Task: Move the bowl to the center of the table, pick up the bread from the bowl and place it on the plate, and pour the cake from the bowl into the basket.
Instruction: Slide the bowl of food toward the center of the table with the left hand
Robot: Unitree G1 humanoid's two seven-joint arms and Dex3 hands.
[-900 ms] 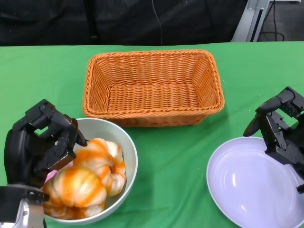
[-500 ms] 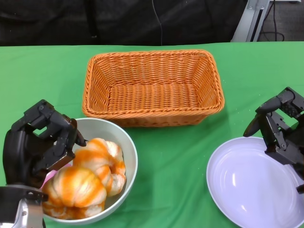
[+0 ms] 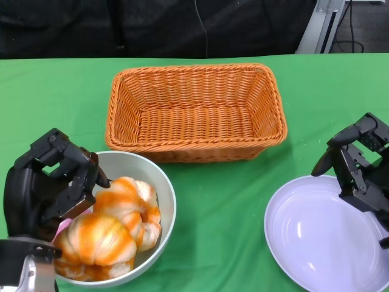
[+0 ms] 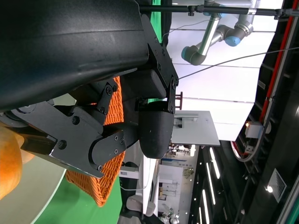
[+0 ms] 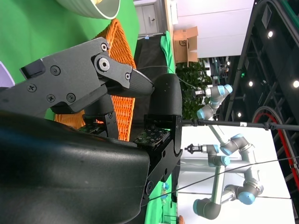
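Note:
A pale grey bowl (image 3: 137, 167) sits at the table's near left. It holds two orange-glazed bread buns (image 3: 130, 204) and a pink piece of cake (image 3: 62, 229), which is mostly hidden. My left hand (image 3: 51, 185) covers the bowl's left rim, with its fingers curled over the edge toward the buns. In the left wrist view a bun (image 4: 7, 163) lies just beside the fingers (image 4: 93, 144). My right hand (image 3: 358, 161) hovers over the right edge of the white plate (image 3: 316, 237), fingers closed and holding nothing. The orange wicker basket (image 3: 194, 68) stands empty behind them.
Green cloth covers the table (image 3: 225, 201), with a bare strip between the bowl and the plate. The basket's front wall is close behind the bowl. A dark backdrop runs along the far edge. The right wrist view shows the basket (image 5: 119, 56) and the bowl (image 5: 93, 7) beyond my fingers.
My left hand has kept still at the bowl's rim. The bowl, the buns and the right hand have stayed where they were.

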